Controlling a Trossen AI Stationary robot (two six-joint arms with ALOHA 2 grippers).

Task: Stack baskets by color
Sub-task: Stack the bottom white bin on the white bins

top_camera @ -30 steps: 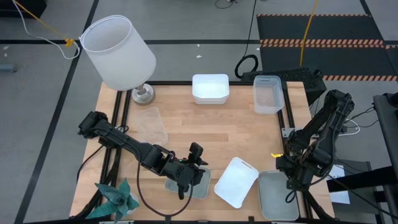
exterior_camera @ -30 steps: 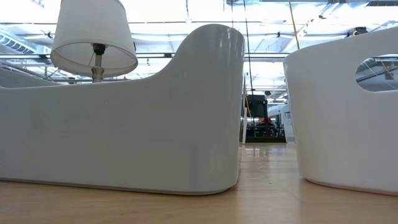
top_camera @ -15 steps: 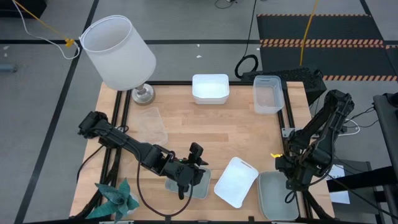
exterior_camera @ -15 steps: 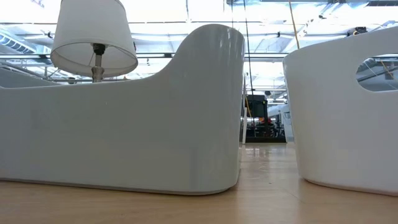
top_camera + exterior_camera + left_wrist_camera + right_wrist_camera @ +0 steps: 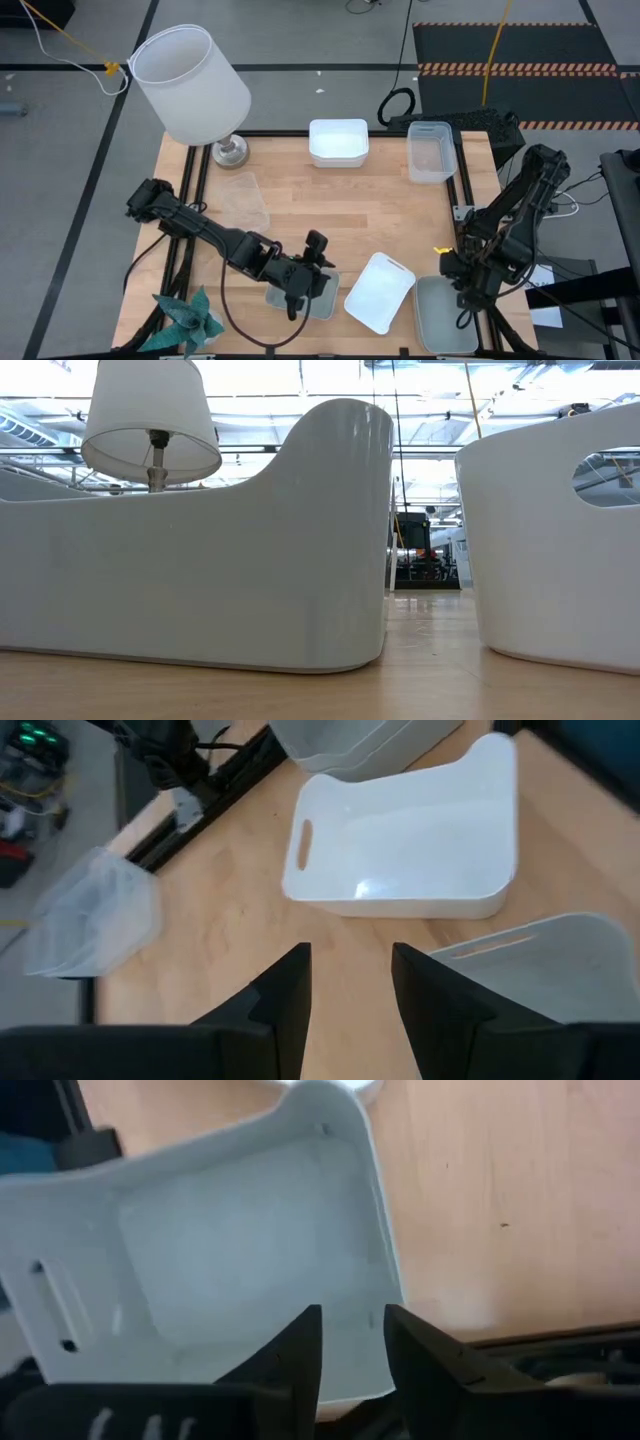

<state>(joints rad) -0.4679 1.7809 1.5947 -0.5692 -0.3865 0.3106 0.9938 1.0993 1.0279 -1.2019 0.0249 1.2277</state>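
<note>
Right gripper (image 5: 350, 1345): at the near right corner, jaws a little apart astride the rim of the grey-green basket (image 5: 445, 312); whether they pinch it, I cannot tell.
Left gripper (image 5: 350, 982): near edge, fingers parted and empty, over another grey-green basket (image 5: 318, 297), likely the next pick.
White basket (image 5: 380, 292): lies tilted between those two, in nobody's grip.
Clear basket (image 5: 243, 200): mid-left, alone.
Far edge: white basket stack (image 5: 338, 142) and clear stack (image 5: 431, 152), apparently sorted by colour.
</note>
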